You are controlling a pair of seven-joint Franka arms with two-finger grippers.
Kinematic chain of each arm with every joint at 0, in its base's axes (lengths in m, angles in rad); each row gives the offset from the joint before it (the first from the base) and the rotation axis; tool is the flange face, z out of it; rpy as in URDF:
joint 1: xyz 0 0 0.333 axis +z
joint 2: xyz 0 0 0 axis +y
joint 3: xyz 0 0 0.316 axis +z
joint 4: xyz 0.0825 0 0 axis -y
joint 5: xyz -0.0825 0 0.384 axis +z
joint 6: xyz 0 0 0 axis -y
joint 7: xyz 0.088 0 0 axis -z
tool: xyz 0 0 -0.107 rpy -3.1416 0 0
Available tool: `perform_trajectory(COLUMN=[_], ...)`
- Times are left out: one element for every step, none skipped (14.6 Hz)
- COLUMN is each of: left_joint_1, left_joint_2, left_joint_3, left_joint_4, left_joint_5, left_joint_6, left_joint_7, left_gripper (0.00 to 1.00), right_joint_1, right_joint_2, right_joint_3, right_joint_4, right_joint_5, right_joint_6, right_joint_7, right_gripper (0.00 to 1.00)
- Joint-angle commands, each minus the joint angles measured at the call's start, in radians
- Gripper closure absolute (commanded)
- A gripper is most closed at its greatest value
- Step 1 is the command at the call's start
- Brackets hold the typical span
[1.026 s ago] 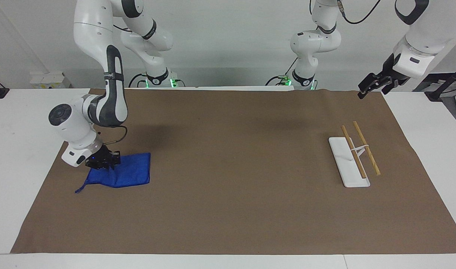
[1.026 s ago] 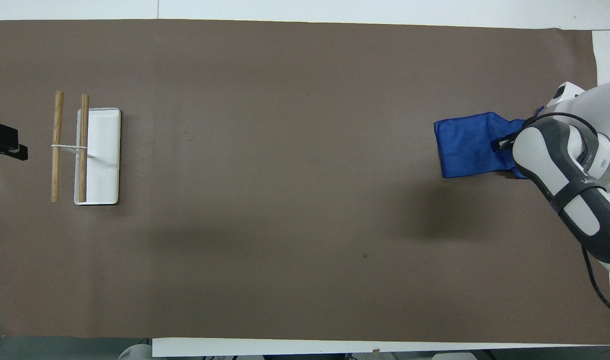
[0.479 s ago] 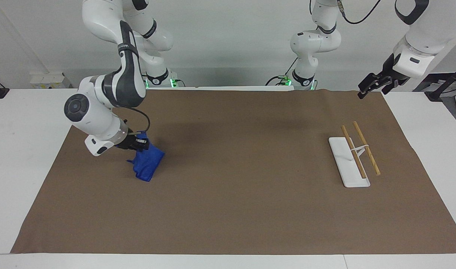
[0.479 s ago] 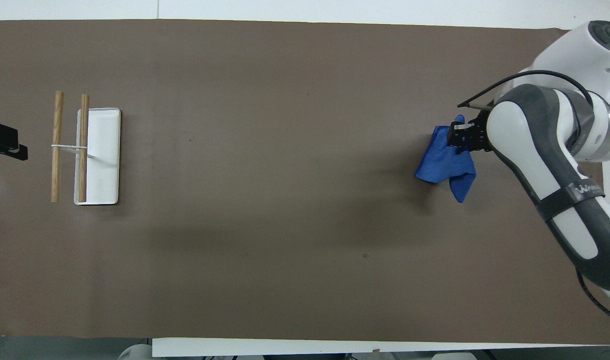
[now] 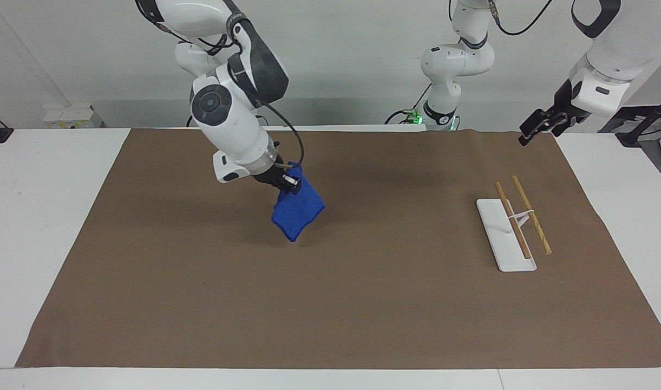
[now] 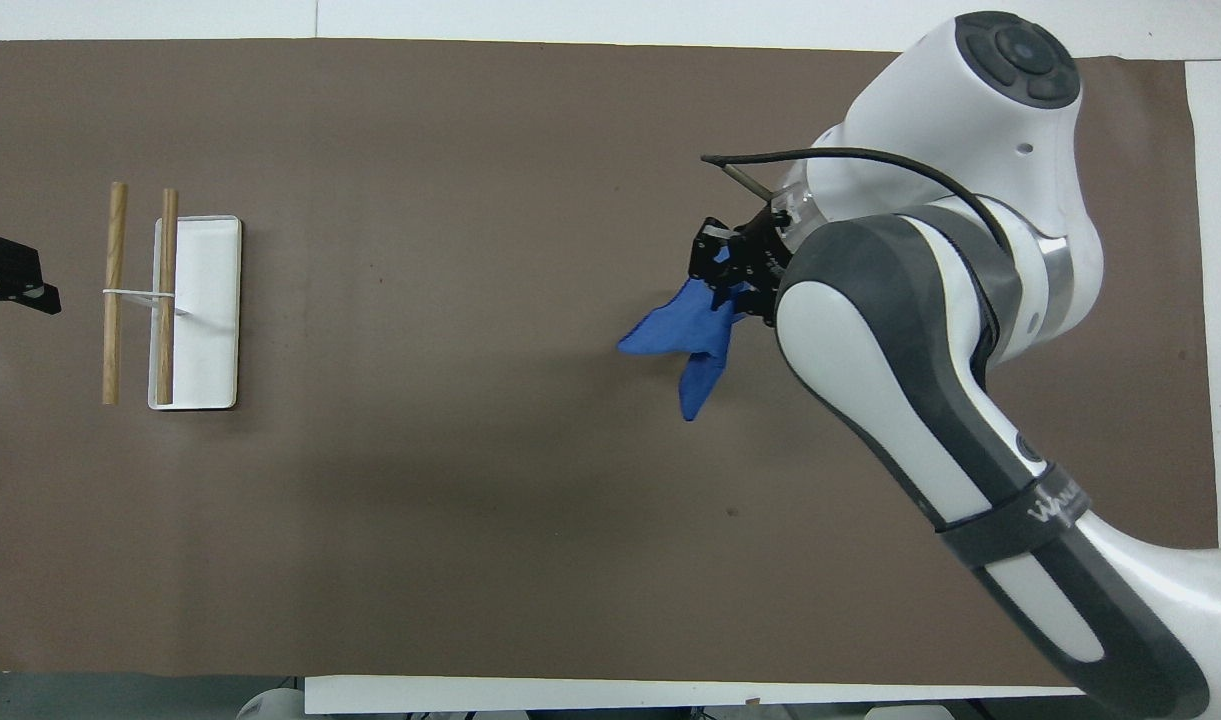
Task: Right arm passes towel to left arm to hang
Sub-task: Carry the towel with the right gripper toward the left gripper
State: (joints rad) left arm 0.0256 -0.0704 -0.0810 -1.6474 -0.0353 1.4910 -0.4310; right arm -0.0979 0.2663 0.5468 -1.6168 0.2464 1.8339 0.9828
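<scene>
The right arm (image 5: 222, 103) bends out over the brown mat (image 5: 330, 303) that covers the middle of the white desk (image 5: 43, 216). Its right pincer (image 5: 288, 184) is up in the air over the mat, and it is clenched on the top edge of the blue towel (image 5: 299, 212). The towel hangs down from the pincer in a bunch, with its low tip above the mat and a dark shadow under it. From above, the towel (image 6: 682, 338) sticks out past the right pincer (image 6: 722, 268) in two floppy flaps. Toward the left arm's end of the desk, a white rack base (image 5: 504, 234) lies flat on the mat. Two wooden bars (image 5: 530, 214) sit above it, side by side, joined by a thin white piece. From above, the wooden bars (image 6: 115, 292) and the white rack base (image 6: 208, 312) look well apart from the towel. The left arm (image 5: 606, 59) waits at that end of the desk. Its left pincer (image 5: 531, 130) hangs in the air over the corner of the mat, holding nothing, and it is wide open. From above, only the black tip of the left pincer (image 6: 10, 282) shows, at the edge of the view just beside the bars.
</scene>
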Motion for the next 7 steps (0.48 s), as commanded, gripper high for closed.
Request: perform_trajectory(left_joint_1=[-0.01,-0.012,-0.016,-0.045,-0.067,-0.07,-0.072], left_joint_2=[-0.046,-0.051,-0.063,-0.074,-0.091,-0.11,-0.133], left_joint_3=[-0.003,-0.006,-0.009,-0.011,-0.011,-0.011,-0.011], left_joint_4=[-0.113,-0.142,-0.166,-0.196,-0.23,-0.279,-0.325], left_joint_5=[-0.076,-0.107,-0.129,-0.143,-0.158,-0.198,-0.243], left_joint_6=[0.109,0.135,0.164,0.205,0.253,0.306,0.354], left_joint_7=[-0.35,-0.458,-0.579,-0.71,-0.826,-0.929,-1.031], left_gripper=[0.0,0.0,0.0,0.0,0.0,0.0,0.0], right_joint_1=[-0.017,-0.016,-0.016,-0.016,-0.016,-0.016,-0.016], right_joint_2=[0.022,0.03,0.043,0.054,0.059,0.06,0.068], right_joint_3=[0.071,0.09,0.119,0.149,0.177,0.205,0.234], right_joint_4=[0.018,0.018,0.021,0.023,0.028,0.029,0.029], right_joint_5=[0.094,0.124,0.131,0.132,0.134,0.132,0.132], right_joint_6=[0.085,0.126,0.166,0.204,0.261,0.304,0.347], right_joint_7=[0.127,0.179,0.232,0.275,0.325,0.382,0.427], right_gripper=[1.0,1.0,1.0,1.0,1.0,1.0,1.0])
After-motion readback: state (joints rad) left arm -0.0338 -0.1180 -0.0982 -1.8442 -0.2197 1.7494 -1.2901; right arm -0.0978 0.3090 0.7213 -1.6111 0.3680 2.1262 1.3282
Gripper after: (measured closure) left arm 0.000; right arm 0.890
